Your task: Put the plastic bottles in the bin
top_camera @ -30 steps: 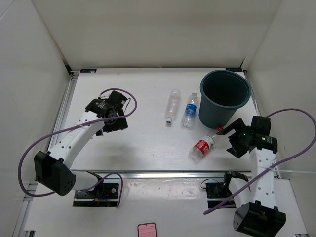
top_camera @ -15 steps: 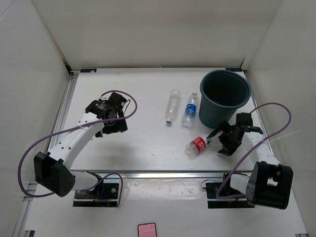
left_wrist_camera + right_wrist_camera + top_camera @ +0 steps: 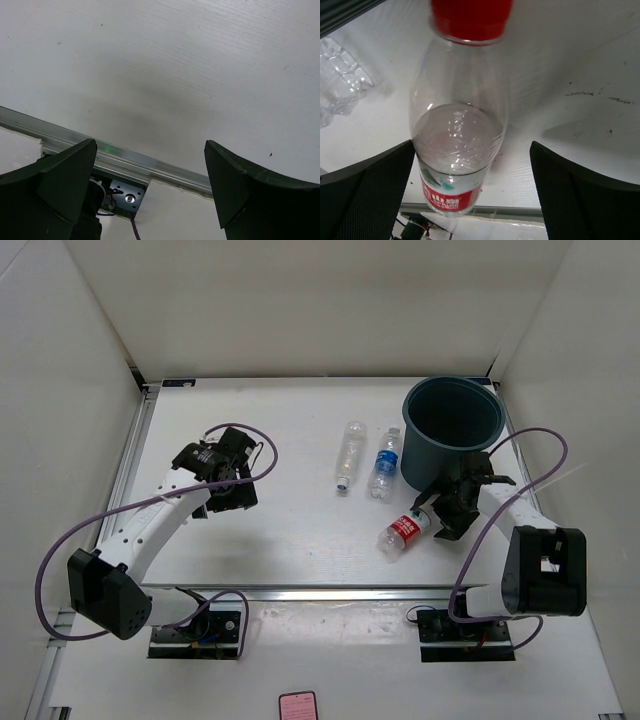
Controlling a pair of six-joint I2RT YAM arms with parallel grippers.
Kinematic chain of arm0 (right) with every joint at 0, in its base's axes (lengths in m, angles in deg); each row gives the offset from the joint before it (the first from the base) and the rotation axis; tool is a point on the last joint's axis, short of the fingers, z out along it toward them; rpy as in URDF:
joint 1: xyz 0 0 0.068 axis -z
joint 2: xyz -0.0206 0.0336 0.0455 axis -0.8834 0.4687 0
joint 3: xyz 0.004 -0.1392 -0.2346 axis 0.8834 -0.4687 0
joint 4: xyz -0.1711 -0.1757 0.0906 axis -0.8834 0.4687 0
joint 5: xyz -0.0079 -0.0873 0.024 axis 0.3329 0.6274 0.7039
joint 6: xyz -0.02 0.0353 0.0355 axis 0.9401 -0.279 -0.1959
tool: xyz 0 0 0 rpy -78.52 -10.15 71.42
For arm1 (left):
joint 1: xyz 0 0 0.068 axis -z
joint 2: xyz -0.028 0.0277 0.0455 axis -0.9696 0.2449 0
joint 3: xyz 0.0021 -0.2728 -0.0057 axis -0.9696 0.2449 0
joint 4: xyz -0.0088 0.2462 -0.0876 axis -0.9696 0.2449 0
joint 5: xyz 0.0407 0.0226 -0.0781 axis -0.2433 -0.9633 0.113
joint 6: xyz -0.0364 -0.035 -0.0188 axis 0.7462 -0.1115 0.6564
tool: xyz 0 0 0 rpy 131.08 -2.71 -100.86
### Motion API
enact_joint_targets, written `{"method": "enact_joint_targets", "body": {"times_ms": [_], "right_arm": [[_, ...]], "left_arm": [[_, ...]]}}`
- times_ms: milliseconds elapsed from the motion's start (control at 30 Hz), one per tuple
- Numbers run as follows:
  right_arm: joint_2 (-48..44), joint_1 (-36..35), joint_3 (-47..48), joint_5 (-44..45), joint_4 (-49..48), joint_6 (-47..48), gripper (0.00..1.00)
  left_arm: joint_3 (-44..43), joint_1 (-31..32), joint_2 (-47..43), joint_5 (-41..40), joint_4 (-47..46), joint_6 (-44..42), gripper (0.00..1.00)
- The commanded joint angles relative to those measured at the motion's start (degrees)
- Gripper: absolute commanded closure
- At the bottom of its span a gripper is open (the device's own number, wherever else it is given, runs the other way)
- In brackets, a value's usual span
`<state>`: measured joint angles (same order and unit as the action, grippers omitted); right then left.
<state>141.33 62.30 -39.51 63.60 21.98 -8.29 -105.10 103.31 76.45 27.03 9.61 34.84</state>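
Note:
The red-labelled bottle (image 3: 403, 533) lies on the table in front of the bin (image 3: 424, 472), its red cap toward the bin. My right gripper (image 3: 440, 510) is open at the cap end. In the right wrist view the bottle (image 3: 457, 135) lies between the spread fingers (image 3: 370, 195), nearer the left one, under the right gripper (image 3: 472, 145). The blue-labelled bottle (image 3: 385, 464) and the unlabelled bottle (image 3: 348, 455) lie side by side left of the bin. The black-labelled bottle is out of view. My left gripper (image 3: 232, 490) is open and empty at the left; in its wrist view (image 3: 150, 150) it hangs over bare table.
The table's metal front rail (image 3: 150, 167) runs under the left gripper. White walls close in the table on three sides. A clear crumpled bottle (image 3: 340, 75) shows at the left edge of the right wrist view.
My right gripper came down to the red-labelled bottle's cap end beside the bin. The bottle shifted slightly left. The left arm barely moved.

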Motion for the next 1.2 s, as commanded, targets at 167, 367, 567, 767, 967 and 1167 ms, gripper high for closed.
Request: {"method": "enact_joint_targets", "body": {"times_ms": [167, 367, 567, 767, 967, 1167], "right_arm": [[0.4, 1.2, -2.1, 0.7, -1.2, -2.2, 0.19], [-8.1, 1.8, -1.2, 3.3, 10.4, -2.9, 0.54], [-23.2, 1.8, 8.5, 3.8, 29.3, -1.8, 0.64], [-28.1, 1.8, 34.7, 4.3, 37.6, -2.2, 0.68], [-11.7, 1.8, 65.0, 16.2, 34.8, 3.8, 0.67], [-4.9, 3.2, 61.6, 20.2, 18.6, 4.3, 0.54]], "left_arm": [[0.7, -0.2, -3.1, -0.7, 0.9, -0.4, 0.0], [1.2, -0.2, -3.6, -1.2, 0.9, -0.4, 0.0], [2.3, -0.2, -3.6, -1.8, -0.3, -0.4, 0.0], [2.3, -0.2, -3.6, -0.3, -1.5, 0.1, 0.0], [3.4, -0.2, -2.4, 1.9, -3.1, 0.1, 0.0], [2.9, -0.2, -1.4, 2.6, -3.6, -0.4, 0.0]]}}
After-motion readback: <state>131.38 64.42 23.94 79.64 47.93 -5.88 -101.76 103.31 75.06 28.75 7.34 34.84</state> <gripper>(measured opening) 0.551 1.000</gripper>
